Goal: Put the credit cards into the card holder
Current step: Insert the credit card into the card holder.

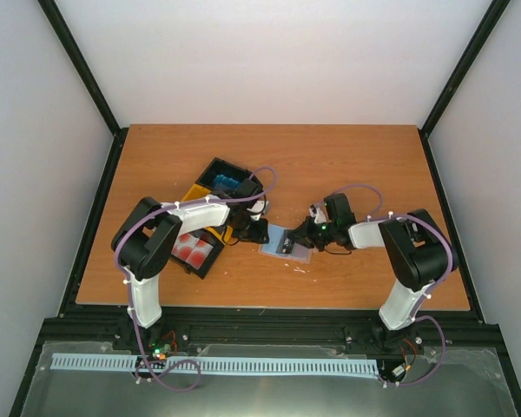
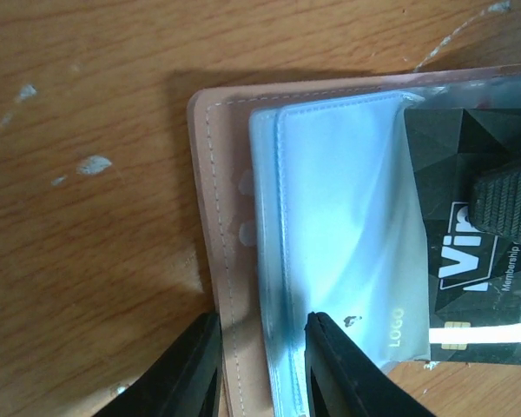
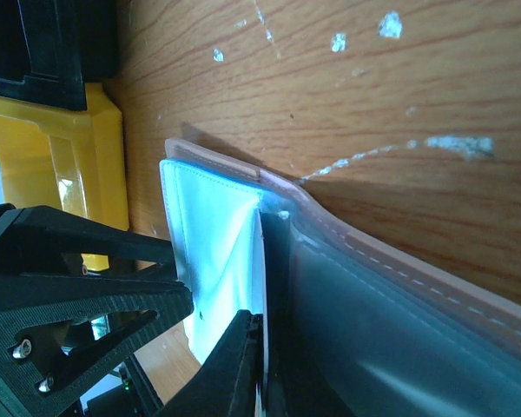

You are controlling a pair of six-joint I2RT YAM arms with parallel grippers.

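R pincer (image 3: 265, 347) pinching black card (image 2: 469, 156) at card holder (image 2: 213, 217) sleeve (image 2: 339, 200); L pincer (image 2: 262, 328) sitting narrowly gapped over holder edge, grip unclear. Risk: card snagging sleeve, shoving holder.

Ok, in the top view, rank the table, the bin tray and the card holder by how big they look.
Largest to smallest:
1. table
2. bin tray
3. card holder, clearly the smallest
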